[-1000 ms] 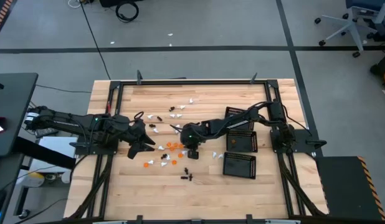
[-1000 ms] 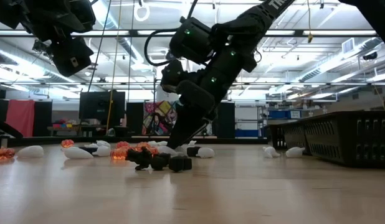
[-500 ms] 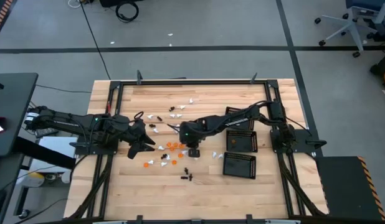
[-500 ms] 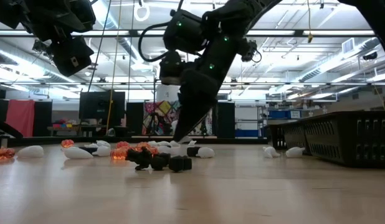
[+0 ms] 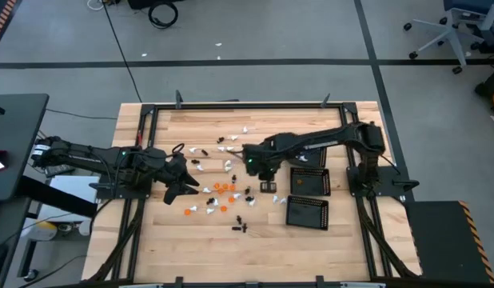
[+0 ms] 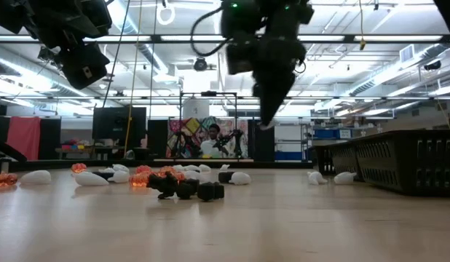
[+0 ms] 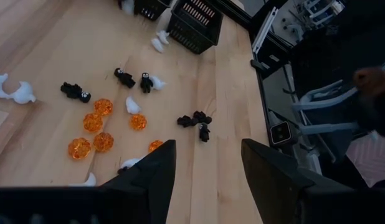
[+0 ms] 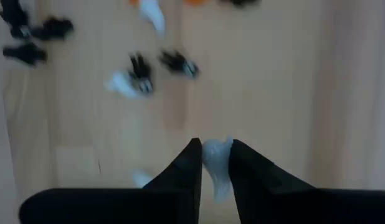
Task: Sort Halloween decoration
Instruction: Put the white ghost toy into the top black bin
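A wooden worktop (image 5: 255, 232) in a grey-floored workshop carries scattered white, orange and black trinkets (image 5: 223, 189) at its middle, with three black mesh trays (image 5: 308, 183) lined up beside them on the right. The right gripper (image 8: 212, 163) hangs above the worktop between scatter and trays, its fingers pinching a white trinket (image 8: 215, 155). The left gripper (image 7: 206, 163) hovers at the scatter's left edge, fingers spread.
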You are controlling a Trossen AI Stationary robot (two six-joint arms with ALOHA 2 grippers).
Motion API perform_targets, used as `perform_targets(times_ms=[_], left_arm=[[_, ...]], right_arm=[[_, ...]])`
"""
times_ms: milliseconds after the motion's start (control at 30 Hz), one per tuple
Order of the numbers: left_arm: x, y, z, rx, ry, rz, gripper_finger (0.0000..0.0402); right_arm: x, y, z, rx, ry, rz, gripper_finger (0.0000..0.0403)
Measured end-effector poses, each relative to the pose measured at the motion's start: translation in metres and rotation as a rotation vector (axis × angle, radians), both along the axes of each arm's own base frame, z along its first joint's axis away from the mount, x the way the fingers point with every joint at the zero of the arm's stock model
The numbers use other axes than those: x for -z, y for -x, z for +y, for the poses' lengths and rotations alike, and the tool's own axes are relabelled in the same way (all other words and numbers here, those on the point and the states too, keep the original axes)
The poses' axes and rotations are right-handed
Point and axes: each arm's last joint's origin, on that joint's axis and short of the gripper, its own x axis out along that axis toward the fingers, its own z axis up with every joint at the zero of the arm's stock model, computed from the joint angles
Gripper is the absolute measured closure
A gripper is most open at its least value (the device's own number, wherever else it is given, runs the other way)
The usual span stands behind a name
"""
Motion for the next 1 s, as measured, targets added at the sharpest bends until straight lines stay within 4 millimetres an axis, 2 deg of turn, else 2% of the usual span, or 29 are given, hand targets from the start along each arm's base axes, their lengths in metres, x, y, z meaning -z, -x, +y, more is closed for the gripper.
perform_targets(times_ms=[167, 300, 567, 833, 1000], left_arm=[[0.000, 0.000, 0.000, 0.002, -0.003, -0.001, 0.0209], [0.000, 0.000, 0.000, 0.002, -0.004, -0.001, 0.0209], [0.000, 0.000, 0.000, 0.002, -0.003, -0.001, 0.0209], [0.000, 0.000, 0.000, 0.002, -0.003, -0.001, 0.0209], [0.000, 0.000, 0.000, 0.002, -0.003, 0.001, 0.0209]], right_arm=[[-0.023, 0.033, -0.019, 0.089, 0.072, 0.038, 0.0332], [-0.026, 0.061, -0.038, 0.194, 0.105, 0.045, 0.0332], [-0.001, 0.110, -0.066, 0.406, 0.071, 0.098, 0.0332], [0.028, 0.128, -0.092, 0.580, 0.033, 0.083, 0.0326], [0.039, 0.136, -0.104, 0.635, -0.010, 0.083, 0.0289]])
